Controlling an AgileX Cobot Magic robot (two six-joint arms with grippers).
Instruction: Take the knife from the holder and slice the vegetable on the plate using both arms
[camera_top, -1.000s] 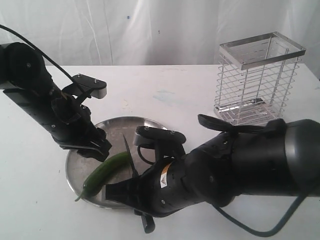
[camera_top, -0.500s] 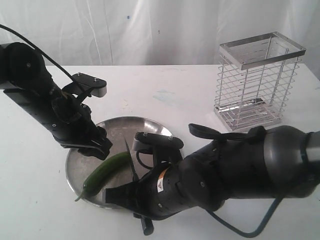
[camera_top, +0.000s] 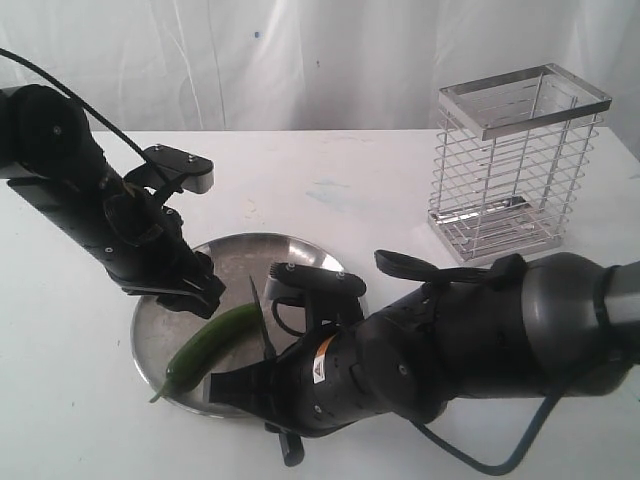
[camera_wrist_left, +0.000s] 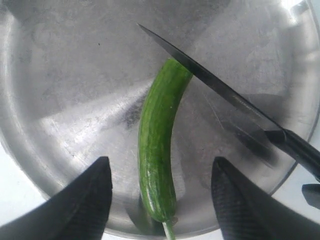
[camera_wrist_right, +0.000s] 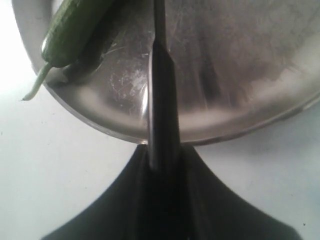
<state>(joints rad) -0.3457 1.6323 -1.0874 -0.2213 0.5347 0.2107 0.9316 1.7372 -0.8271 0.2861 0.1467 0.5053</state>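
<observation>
A white curtain (camera_top: 300, 60) with soft folds closed the room behind, and nothing more of the room could be seen. In front of it lay a white counter (camera_top: 330, 170), matt and plain, with a faint bluish smear (camera_top: 325, 190) near its middle.

The right arm (camera_top: 480, 340), bulky and black, lay low across the near side of the counter and reached toward the middle. The left arm (camera_top: 60, 170) came in from the far left and bent down over the plate (camera_top: 235, 260). The holder (camera_top: 515, 160) stood upright at the far right of the counter, well apart from the plate.

The plate sat on the counter between the two arms; its brushed steel showed grey reflections and fine scratches. The vegetable (camera_top: 210, 345) lay in the plate, on its left half, with the thin stem near the front rim.

The knife (camera_top: 262, 320) was over the plate, its dark blade crossing the blunt end of the vegetable, the point toward the back. If the blade had cut in, I cannot tell.

The right hand (camera_wrist_right: 162, 155) was closed on the black handle of the knife, just outside the rim of the plate. The left hand (camera_wrist_left: 165, 200) was open, one finger on each side of the stem end of the vegetable and not touching it.

A small orange and white sticker (camera_top: 322, 368) was on the right arm.
</observation>
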